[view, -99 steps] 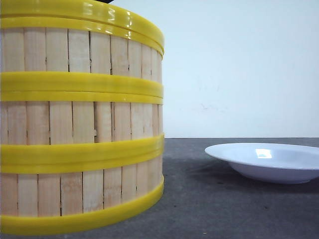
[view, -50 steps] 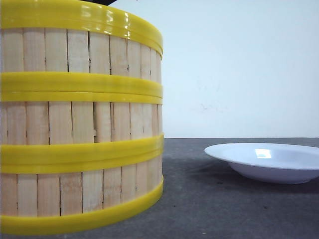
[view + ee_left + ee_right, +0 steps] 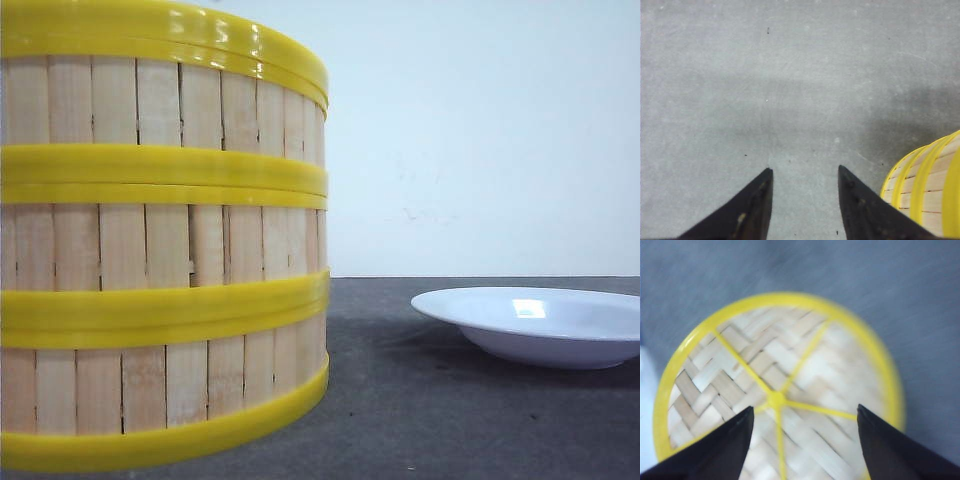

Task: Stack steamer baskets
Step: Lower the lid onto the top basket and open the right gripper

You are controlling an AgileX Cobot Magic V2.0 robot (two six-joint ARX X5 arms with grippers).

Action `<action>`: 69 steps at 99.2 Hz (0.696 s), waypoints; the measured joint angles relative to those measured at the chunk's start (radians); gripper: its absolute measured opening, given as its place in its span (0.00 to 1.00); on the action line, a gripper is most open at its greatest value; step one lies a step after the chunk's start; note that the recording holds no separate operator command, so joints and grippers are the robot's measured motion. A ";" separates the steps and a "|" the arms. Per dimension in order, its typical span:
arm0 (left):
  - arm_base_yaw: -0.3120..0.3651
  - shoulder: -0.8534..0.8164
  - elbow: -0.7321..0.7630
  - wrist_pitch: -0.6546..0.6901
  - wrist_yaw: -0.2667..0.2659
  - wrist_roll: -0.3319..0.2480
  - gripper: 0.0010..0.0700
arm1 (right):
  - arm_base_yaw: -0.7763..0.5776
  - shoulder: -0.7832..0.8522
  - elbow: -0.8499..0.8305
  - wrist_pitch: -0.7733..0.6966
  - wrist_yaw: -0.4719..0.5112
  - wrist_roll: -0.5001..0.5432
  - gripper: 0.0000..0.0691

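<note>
Closest to the front camera, three steamer baskets (image 3: 160,250) stand stacked one on another on the dark grey surface (image 3: 450,420), filling the left part of the view; their pale slat walls line up and the yellow rims meet at each joint. On top sits a woven lid (image 3: 775,390) with yellow ribs that run out from a small yellow knob (image 3: 776,399); in the front view only its yellow edge shows above the top basket. The right end effector (image 3: 802,422) hangs over that lid, its two black fingers spread wide apart with nothing between them; the picture is blurred and does not show whether the tips touch the weave. The left end effector (image 3: 802,175) is over bare grey surface just beside the stack, whose yellow rims show at one corner of its wrist view; its fingers are likewise apart and hold nothing. Farther back and to the right, well apart from the stack, a shallow white plate (image 3: 535,325) rests on the surface. Behind everything stands a plain pale wall (image 3: 480,130).
</note>
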 joint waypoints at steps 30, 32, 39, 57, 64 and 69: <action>-0.001 0.000 0.000 0.000 0.053 0.001 0.32 | -0.203 -0.256 -0.023 -0.124 0.029 0.002 0.58; -0.001 0.000 0.000 0.000 0.055 0.000 0.32 | -0.225 -0.269 -0.037 -0.127 0.028 0.002 0.58; -0.001 0.000 0.000 0.000 0.056 0.000 0.32 | -0.305 -0.322 -0.100 -0.129 0.028 0.002 0.58; -0.001 -0.029 -0.003 0.001 0.092 0.000 0.32 | -0.522 -0.502 -0.374 -0.028 0.002 0.012 0.58; -0.001 -0.051 -0.010 0.002 0.118 -0.001 0.32 | -0.597 -0.573 -0.495 0.011 -0.021 0.023 0.58; -0.001 -0.067 -0.021 0.005 0.133 -0.001 0.32 | -0.645 -0.622 -0.580 0.034 -0.027 0.028 0.58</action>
